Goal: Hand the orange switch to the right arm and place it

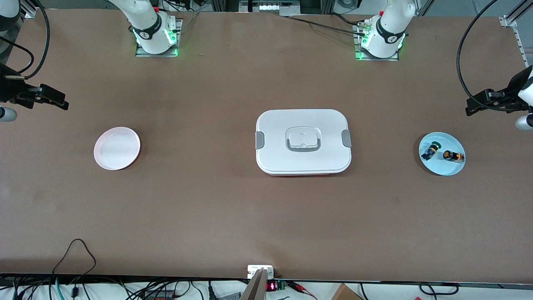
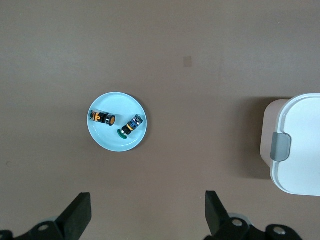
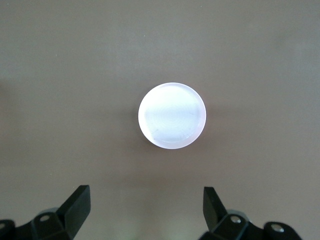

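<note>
The orange switch lies on its side on a light blue plate at the left arm's end of the table, beside a black-and-blue switch with a green cap. In the left wrist view the orange switch and the plate show well away from the fingers. My left gripper is open and empty, high over bare table beside that plate. My right gripper is open and empty, high over bare table at the right arm's end.
A pale pink plate sits empty toward the right arm's end. A closed white lunch box with grey clips stands in the middle of the table; its end shows in the left wrist view.
</note>
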Controlling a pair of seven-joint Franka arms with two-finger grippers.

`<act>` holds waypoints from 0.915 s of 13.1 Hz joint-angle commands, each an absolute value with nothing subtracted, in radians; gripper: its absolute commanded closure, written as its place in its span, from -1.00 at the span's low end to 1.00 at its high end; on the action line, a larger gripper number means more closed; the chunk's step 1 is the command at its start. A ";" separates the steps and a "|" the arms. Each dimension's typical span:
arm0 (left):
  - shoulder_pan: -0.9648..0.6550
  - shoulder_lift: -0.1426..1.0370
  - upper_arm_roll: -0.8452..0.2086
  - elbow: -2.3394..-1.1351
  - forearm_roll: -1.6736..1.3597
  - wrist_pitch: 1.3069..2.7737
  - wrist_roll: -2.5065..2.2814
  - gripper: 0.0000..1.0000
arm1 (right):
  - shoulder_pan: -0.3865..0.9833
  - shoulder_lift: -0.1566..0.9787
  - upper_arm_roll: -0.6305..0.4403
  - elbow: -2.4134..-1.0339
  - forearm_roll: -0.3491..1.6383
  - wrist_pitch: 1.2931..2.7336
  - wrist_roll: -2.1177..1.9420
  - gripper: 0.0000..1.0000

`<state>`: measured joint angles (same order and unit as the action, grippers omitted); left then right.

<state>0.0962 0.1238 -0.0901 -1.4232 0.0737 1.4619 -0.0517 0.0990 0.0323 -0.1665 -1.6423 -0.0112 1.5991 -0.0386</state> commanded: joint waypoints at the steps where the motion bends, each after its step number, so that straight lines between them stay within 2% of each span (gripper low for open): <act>1: 0.106 0.141 -0.095 -1.385 0.087 1.451 -0.037 -1.00 | 0.106 0.012 -0.167 -1.660 -0.026 1.594 -0.025 -1.00; 12: 0.115 0.153 -0.091 -1.414 0.087 1.439 -0.026 -1.00 | 0.104 0.015 -0.167 -1.658 -0.028 1.595 -0.025 -1.00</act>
<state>0.1088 0.1428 -0.0893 -1.4204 0.0735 1.4588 -0.0504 0.0990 0.0323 -0.1665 -1.6424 -0.0116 1.5985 -0.0386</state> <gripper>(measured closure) 0.000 0.000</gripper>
